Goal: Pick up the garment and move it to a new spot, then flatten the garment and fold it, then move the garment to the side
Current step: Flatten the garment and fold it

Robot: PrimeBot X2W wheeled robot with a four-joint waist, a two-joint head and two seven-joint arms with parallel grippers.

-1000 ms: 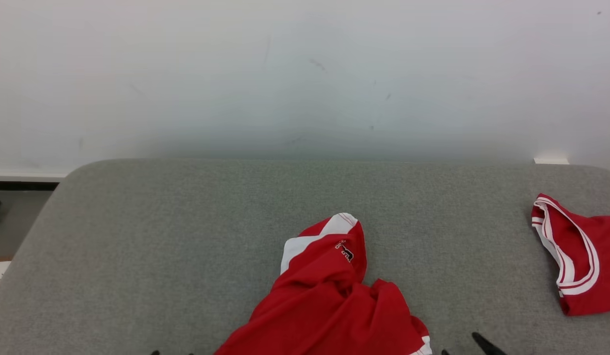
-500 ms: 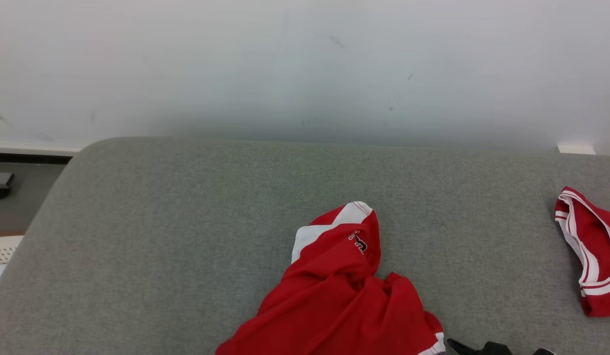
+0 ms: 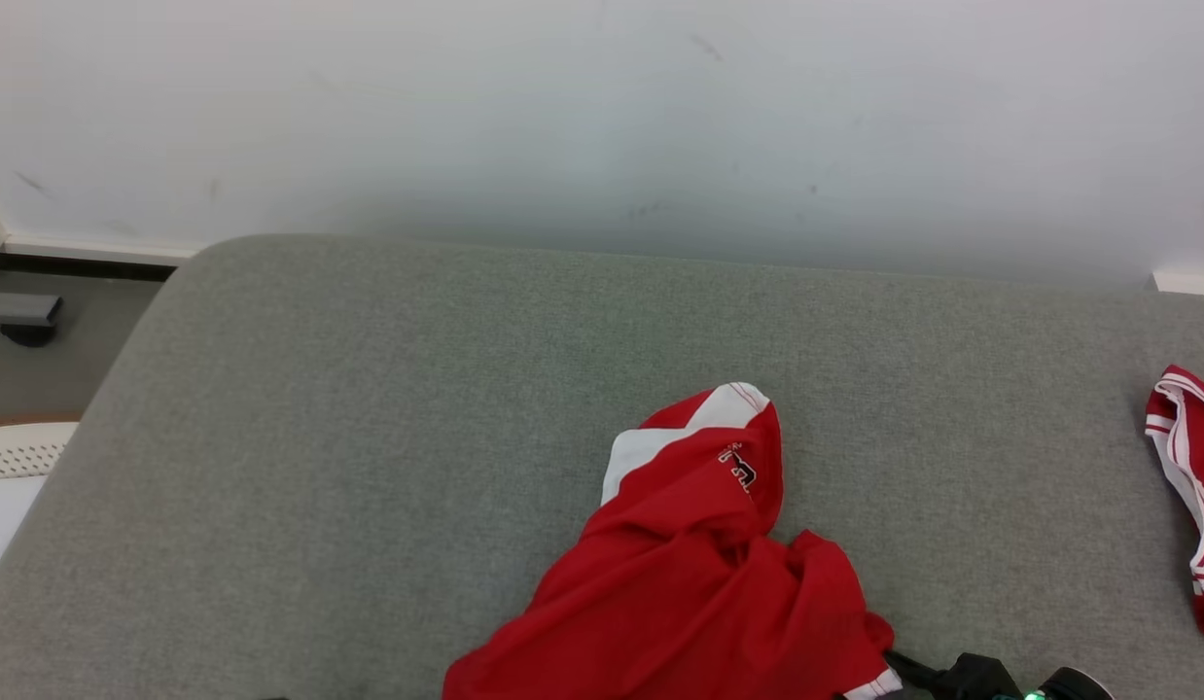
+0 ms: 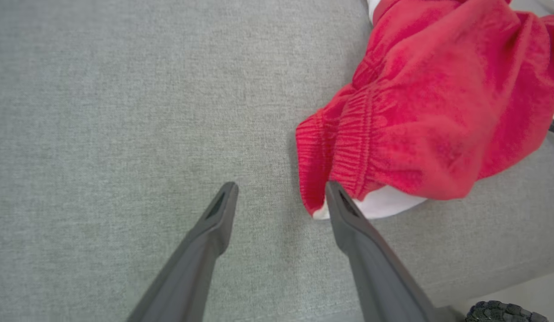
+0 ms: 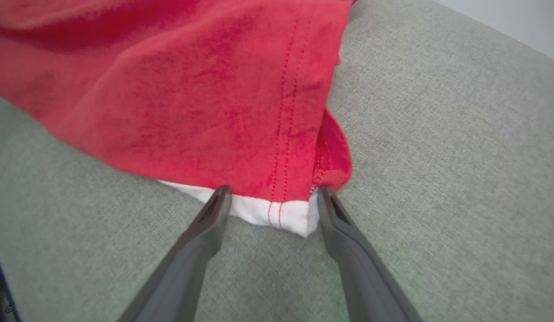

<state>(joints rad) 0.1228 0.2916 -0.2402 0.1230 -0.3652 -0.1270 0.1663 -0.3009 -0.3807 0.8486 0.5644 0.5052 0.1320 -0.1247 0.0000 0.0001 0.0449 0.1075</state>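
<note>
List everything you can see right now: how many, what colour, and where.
crumpled garment: one, red with white trim, front middle of the cushion
second garment: one, red with white stripes, cushion's right edge, partly cut off
cushion: one, grey fabric, under both garments
wall: one, white, behind the cushion
perforated object: one, white, far left; unidentifiable
bar: one, grey with dark foot, floor at far left
left end effector: one, dark grey, open, beside the crumpled garment's elastic edge
right end effector: one, dark grey, open, straddling its white hem corner
</note>
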